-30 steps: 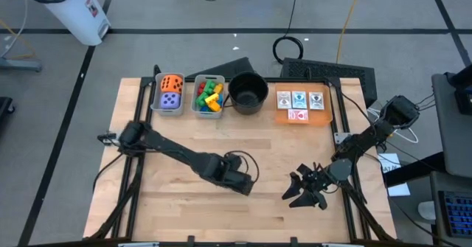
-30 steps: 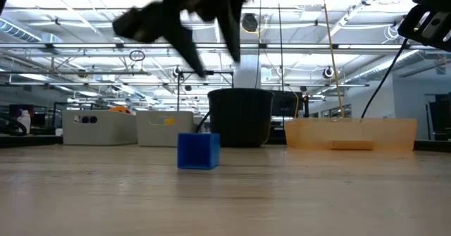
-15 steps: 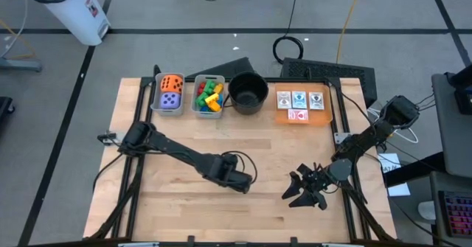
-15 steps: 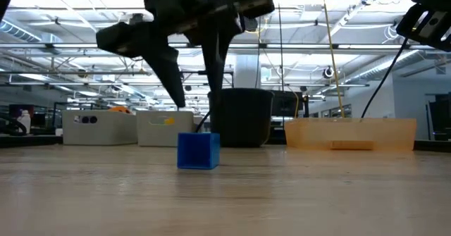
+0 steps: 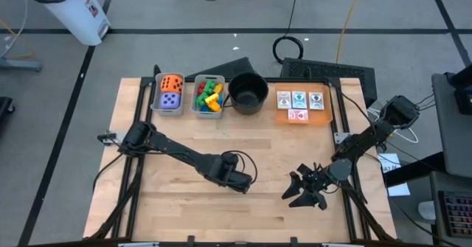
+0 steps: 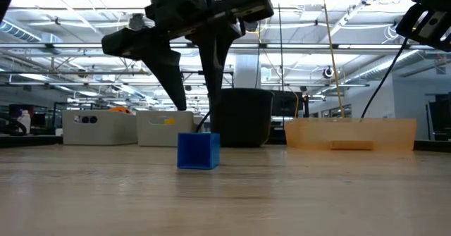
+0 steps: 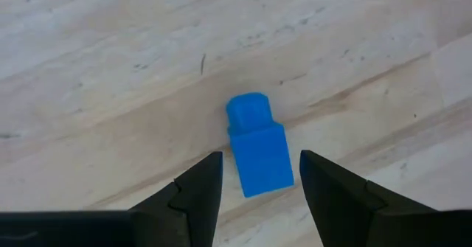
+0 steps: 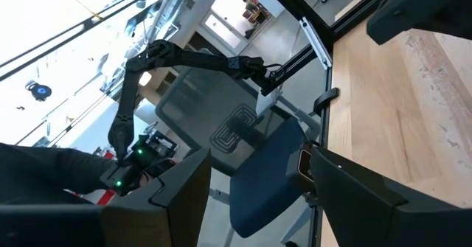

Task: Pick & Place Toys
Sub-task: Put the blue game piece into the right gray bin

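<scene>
Two arms share our wooden table point(image 5: 147, 203), and only the left one is at work: the left gripper point(image 6: 192, 98) hangs just above the blue block point(image 7: 257, 147), fingers parted and empty, one finger on each side of it in the left wrist view. We judge this the reach-and-grasp step of picking up a toy. The block stands alone on bare wood in the middle of the table, well apart from the grey bins point(image 5: 208, 99) at the far edge. Next we would need to descend until the fingers bracket its sides, then close. The right gripper point(image 5: 308, 189) waits open, holding nothing, near the table's right front corner.
</scene>
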`<control>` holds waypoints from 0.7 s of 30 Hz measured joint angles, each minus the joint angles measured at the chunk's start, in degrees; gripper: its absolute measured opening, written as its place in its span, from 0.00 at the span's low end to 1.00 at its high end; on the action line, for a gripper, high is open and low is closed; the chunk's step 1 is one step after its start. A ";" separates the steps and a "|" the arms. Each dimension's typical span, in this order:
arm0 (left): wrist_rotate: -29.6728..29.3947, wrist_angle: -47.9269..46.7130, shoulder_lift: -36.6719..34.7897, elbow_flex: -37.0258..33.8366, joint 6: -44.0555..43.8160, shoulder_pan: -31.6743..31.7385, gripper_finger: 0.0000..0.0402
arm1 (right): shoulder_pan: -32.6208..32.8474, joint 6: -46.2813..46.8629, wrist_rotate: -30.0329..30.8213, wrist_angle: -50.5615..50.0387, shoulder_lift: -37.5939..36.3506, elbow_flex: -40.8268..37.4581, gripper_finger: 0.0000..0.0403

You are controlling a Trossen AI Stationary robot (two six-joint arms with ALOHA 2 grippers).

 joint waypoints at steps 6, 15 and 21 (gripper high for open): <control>0.04 0.37 -0.02 0.00 0.22 1.09 0.48 | 0.00 0.01 -0.02 0.00 0.00 0.00 0.56; 1.83 4.48 0.96 0.02 0.85 1.20 0.69 | -0.01 0.14 -0.04 0.00 0.00 0.00 0.56; 4.37 4.51 2.87 0.07 1.05 0.96 0.81 | -0.02 0.18 -0.06 -0.04 0.02 0.00 0.56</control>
